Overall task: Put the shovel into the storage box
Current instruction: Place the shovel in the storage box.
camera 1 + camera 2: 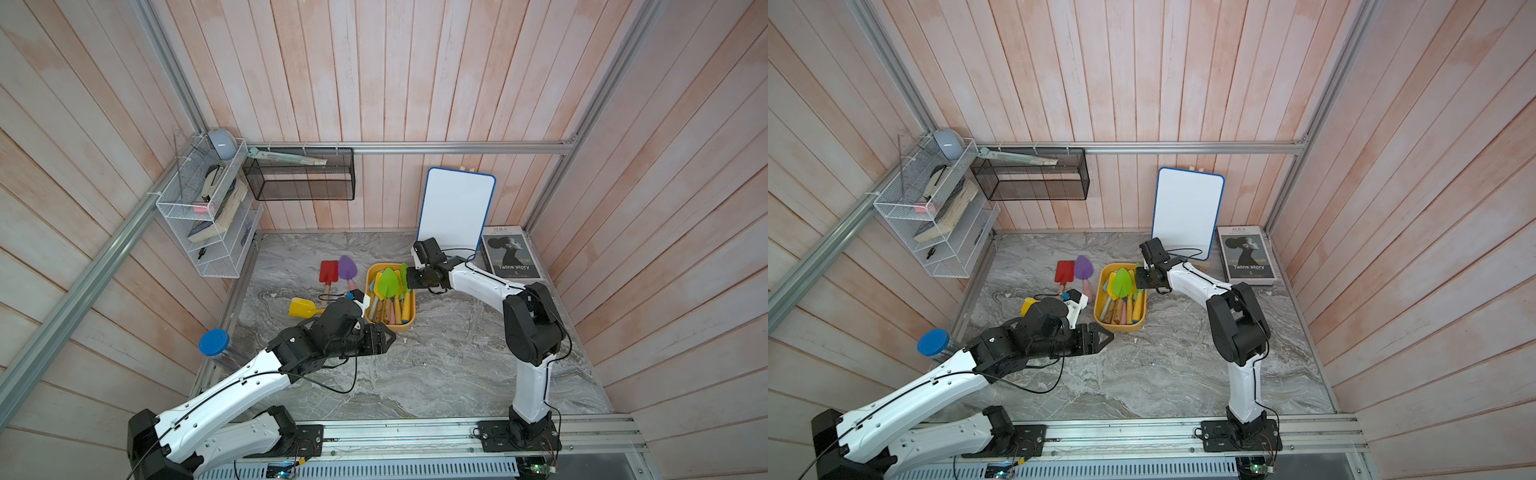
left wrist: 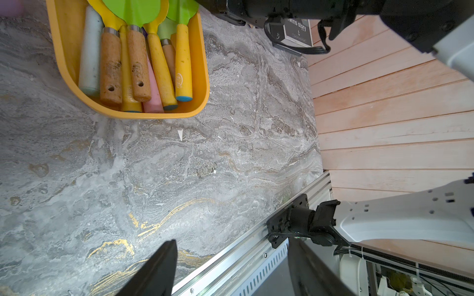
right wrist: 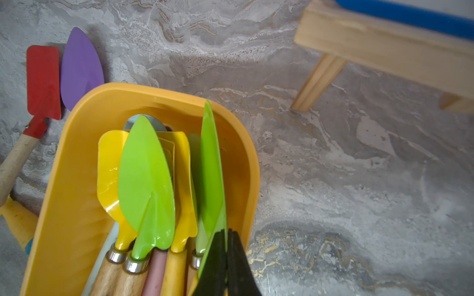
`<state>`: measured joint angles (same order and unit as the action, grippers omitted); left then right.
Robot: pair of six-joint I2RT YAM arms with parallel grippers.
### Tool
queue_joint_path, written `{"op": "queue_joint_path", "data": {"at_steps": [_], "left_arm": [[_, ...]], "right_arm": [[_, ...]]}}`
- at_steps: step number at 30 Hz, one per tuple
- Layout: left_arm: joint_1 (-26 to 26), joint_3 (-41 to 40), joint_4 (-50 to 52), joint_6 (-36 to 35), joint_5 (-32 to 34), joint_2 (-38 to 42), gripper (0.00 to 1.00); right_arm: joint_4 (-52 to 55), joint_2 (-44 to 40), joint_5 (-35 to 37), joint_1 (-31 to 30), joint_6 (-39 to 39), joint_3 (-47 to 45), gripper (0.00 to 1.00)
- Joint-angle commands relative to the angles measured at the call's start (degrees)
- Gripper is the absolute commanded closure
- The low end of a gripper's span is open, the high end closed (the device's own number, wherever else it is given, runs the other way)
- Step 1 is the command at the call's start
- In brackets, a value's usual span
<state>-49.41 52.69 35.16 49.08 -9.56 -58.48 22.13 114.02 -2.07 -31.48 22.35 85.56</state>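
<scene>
In a top view the right gripper (image 1: pixel 409 277) is seen at the far end of the storage box (image 1: pixel 400 328), the left gripper (image 1: pixel 392 340) off its near end. In the left wrist view the left gripper is shown spread open. In the right wrist view a green shovel (image 3: pixel 211 166), on edge inside the storage box, is clamped by the right gripper

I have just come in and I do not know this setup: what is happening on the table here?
The robot is gathering toy shovels into the yellow storage box. The right gripper is shut on the blade of a green shovel, which stands on edge inside the box beside several shovels lying there. The left gripper is open and empty over the table near the box. A red shovel, a purple shovel and a yellow shovel lie on the table outside it.
</scene>
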Motion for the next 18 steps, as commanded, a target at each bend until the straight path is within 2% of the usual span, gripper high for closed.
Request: {"op": "queue_joint_path", "data": {"at_steps": [1,18], "left_arm": [[0.28,-0.81,0.48,-1.19,0.42,0.33,0.27],[0.26,-0.90,-0.74,-1.36,-1.00,-1.47,0.27]], "right_arm": [[2.15,1.89,-1.20,-0.25,-1.38,1.52,1.00],[5.72,3.12,-8.02,-0.33,-4.24,2.33,1.00]]}}
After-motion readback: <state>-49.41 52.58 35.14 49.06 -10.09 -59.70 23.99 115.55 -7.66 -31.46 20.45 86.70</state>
